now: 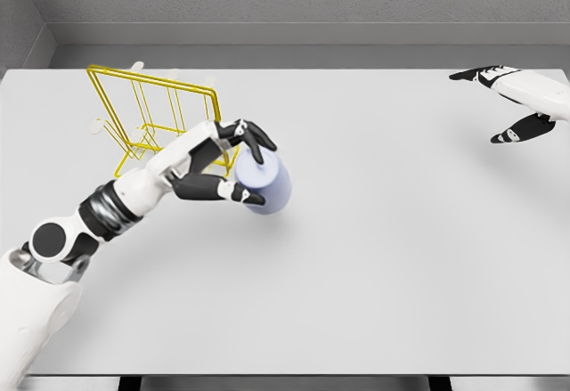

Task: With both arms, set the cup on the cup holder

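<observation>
A pale blue cup stands upside down, left of the table's middle. My left hand is wrapped around its closed end, black fingers above and below it, shut on the cup. Just behind the hand stands the yellow wire cup holder, with white-tipped pegs sticking out. My right hand hovers at the far right edge, far from the cup, fingers spread and holding nothing.
The white table spans the view, with a grey wall behind it. The holder's wire frame stands close to my left forearm.
</observation>
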Tool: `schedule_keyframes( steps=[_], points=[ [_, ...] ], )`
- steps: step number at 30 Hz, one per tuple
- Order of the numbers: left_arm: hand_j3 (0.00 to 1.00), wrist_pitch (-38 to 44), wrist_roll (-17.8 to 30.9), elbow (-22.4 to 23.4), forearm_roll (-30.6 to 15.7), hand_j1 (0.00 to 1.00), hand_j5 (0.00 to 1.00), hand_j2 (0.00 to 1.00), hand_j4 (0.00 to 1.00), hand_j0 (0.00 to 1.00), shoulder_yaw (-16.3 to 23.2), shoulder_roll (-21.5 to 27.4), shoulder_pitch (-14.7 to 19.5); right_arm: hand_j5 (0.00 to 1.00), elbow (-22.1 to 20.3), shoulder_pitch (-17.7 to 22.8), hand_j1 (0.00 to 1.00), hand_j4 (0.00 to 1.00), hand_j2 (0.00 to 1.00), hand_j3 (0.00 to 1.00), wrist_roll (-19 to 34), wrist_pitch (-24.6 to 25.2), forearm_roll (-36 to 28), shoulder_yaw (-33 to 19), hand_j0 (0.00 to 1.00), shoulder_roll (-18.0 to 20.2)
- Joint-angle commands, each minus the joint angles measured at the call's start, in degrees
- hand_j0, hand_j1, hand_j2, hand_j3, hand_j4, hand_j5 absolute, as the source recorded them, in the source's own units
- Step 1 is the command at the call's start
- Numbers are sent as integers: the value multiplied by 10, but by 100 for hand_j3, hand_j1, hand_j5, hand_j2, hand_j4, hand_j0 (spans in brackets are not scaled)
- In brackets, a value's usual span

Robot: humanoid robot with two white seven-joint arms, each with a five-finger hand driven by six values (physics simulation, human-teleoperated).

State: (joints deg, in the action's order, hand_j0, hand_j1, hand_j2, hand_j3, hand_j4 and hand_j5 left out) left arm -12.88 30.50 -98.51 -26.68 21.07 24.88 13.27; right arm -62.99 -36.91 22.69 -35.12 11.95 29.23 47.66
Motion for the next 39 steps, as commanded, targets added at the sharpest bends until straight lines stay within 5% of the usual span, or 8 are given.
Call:
schedule_keyframes(
  steps=[1, 27, 39],
  points=[
    [35, 1, -1, -5, -16, 35, 35, 35, 35, 35, -7, 13, 0, 100, 0, 0, 100, 100, 100, 100, 0, 1, -4, 0, 100, 1],
    [35, 1, 0, -10, -50, 35, 35, 35, 35, 35, -49, 56, 4, 100, 1, 0, 100, 100, 100, 100, 0, 1, -4, 0, 100, 1],
    [35, 0, 0, -18, -112, 35, 35, 35, 35, 35, -60, 102, 4, 100, 1, 0, 100, 100, 100, 100, 0, 1, -4, 0, 100, 1]
  ],
)
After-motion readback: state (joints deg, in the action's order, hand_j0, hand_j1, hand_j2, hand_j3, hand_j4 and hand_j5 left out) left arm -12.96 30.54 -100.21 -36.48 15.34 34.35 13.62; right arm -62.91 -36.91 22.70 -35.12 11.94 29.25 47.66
